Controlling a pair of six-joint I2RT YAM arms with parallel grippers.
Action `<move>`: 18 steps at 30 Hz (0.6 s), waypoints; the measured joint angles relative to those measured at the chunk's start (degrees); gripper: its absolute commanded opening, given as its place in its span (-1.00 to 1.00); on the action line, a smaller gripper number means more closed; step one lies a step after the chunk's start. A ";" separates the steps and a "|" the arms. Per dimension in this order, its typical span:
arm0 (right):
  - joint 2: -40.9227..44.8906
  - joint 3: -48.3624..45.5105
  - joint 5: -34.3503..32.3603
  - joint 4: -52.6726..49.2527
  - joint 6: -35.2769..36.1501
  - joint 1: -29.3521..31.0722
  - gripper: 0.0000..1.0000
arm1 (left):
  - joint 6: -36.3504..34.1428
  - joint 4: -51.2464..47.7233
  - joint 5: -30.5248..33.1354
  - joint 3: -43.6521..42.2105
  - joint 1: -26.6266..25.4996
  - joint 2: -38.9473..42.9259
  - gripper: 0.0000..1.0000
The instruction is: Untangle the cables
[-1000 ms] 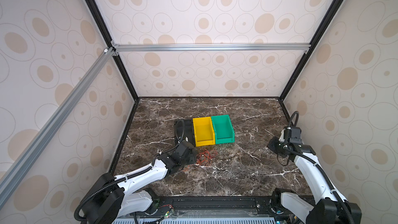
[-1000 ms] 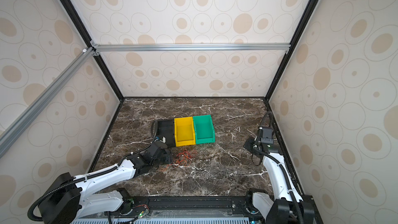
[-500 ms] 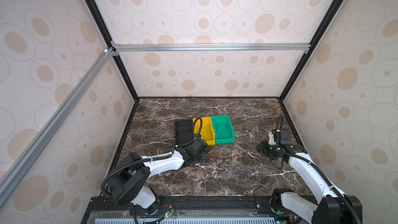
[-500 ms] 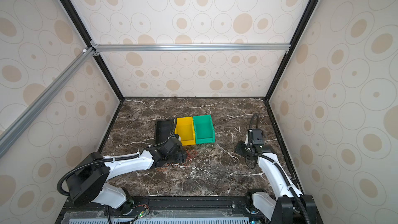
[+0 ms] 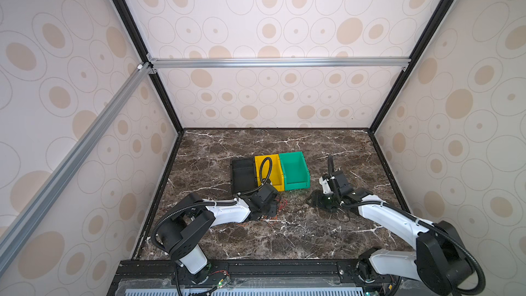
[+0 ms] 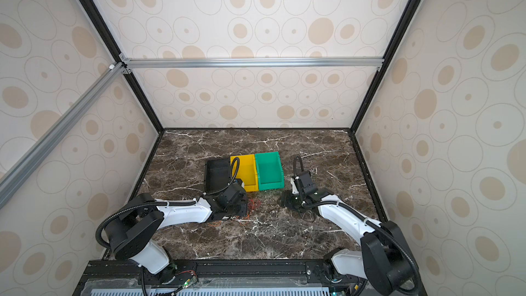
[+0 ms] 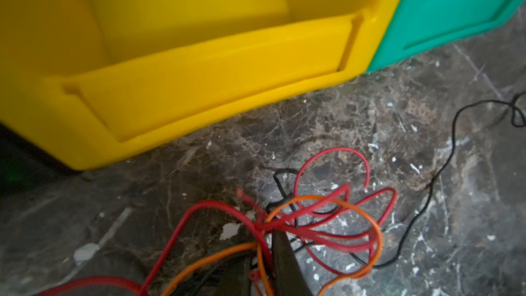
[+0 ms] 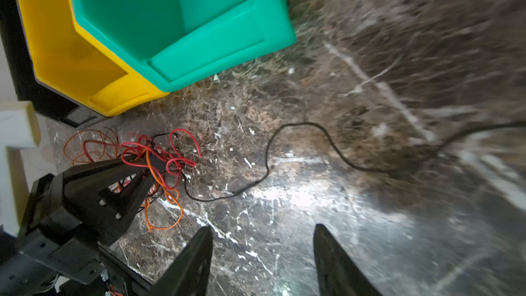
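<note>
- The left gripper (image 7: 264,244) is seen pressed together on the tangle of red and orange cables (image 7: 327,223). Strands are pinched between its dark fingers, though which ones exactly cannot be made out in the blurred left wrist view.
- In both top views the tangle is found on the marble tabletop (image 5: 299,240) at 6 o'clock of the yellow bin (image 5: 277,185). It lies near that bin's front lip and is partly hidden under the left gripper.
- Thin orange loops are spread flat on the marble toward 7 o'clock of the red knot, beneath the left arm's wrist.
- A black cable (image 8: 267,152) is led out of the tangle toward 3 o'clock. It snakes flat across the tabletop in the direction of the right gripper (image 8: 263,240), and its far stretch is blurred.
- The right gripper is held with its fingers spread apart, and only bare marble is seen in the gap.
- In the top views the right gripper is placed at 3 o'clock of the tangle and at about 5 o'clock of the green bin (image 5: 297,185), well apart from the red and orange strands.
- The three bins are set side by side in a row, with the black bin (image 5: 242,177) at 9 o'clock of the yellow one and the green at 3 o'clock.
- The left arm's corrugated hose (image 5: 263,172) is arched over the yellow bin.
</note>
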State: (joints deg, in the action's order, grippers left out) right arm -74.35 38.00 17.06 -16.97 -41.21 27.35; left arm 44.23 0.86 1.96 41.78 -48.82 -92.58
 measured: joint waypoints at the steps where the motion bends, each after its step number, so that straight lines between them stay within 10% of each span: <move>1: -1.25 0.00 0.37 1.49 -1.03 1.07 0.25 | 0.35 0.61 -0.39 -0.44 -0.04 0.37 -0.96; 18: -8.33 -0.04 5.84 15.78 -11.93 4.24 0.39 | 8.24 8.94 -0.87 -6.21 -0.07 15.08 -1.00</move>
State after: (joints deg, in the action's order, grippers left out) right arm -82.67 37.95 22.90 -1.19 -53.15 31.59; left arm 52.47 9.80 1.08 35.57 -48.88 -77.49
